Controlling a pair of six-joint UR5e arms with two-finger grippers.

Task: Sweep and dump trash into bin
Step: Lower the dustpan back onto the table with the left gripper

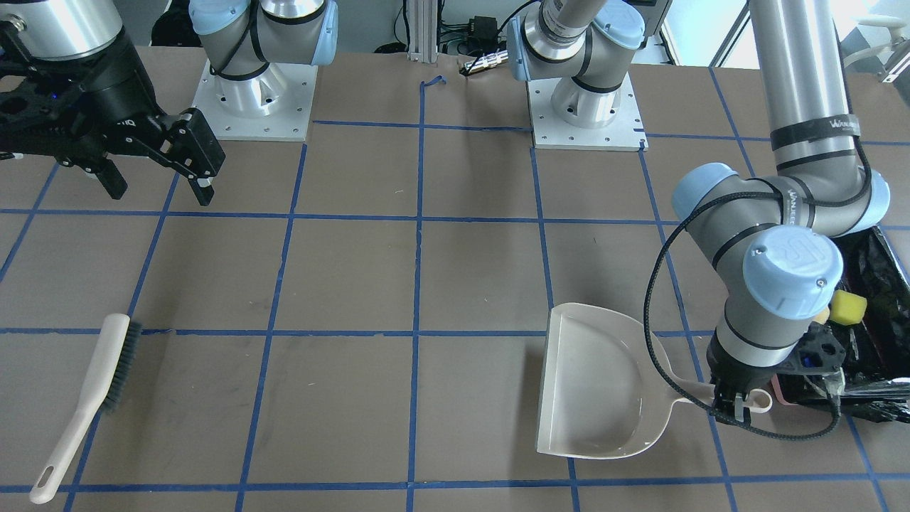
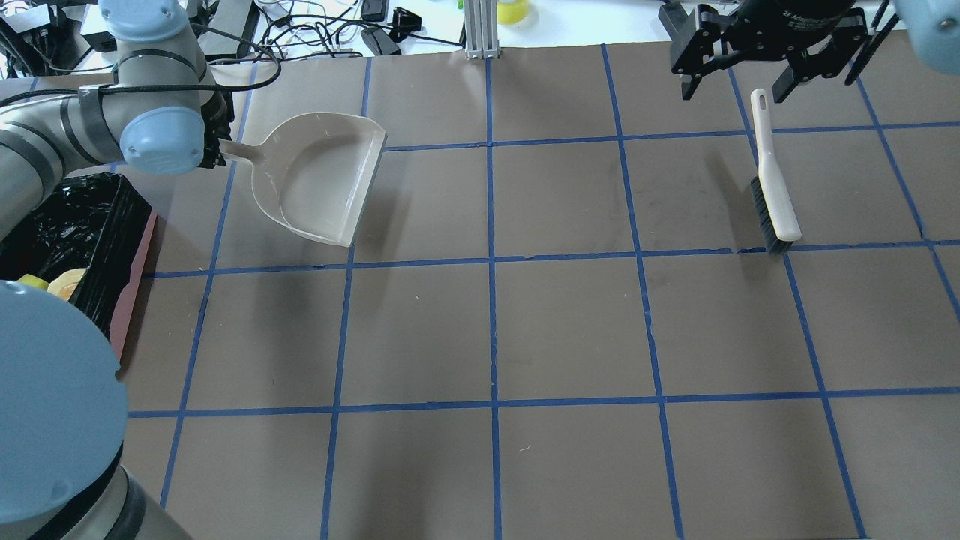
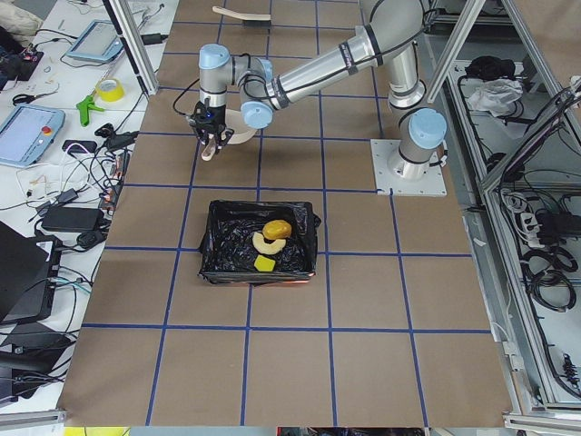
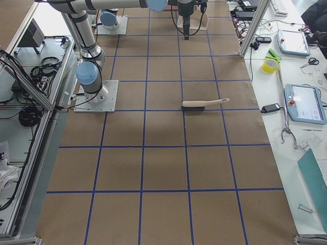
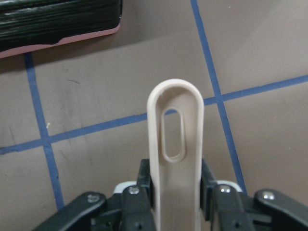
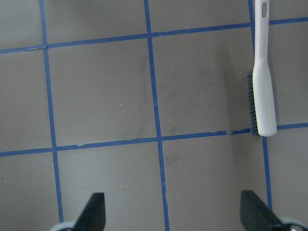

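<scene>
Dustpan handle (image 5: 173, 139) sits clamped in left claw (image 5: 175, 185); right claw (image 1: 162, 188) gapes wide, empty.

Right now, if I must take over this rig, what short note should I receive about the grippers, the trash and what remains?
Left gripper: shut on the handle of the dustpan. The pan is empty, beside the bin.
Right gripper: open, above the table, holding nothing. The brush lies on the table near it.
Trash: bread roll, croissant and sponge piece are all inside the bin.
Done: sweeping and dumping appear complete.
Left: probably only releasing the dustpan and retracting both arms.
</scene>
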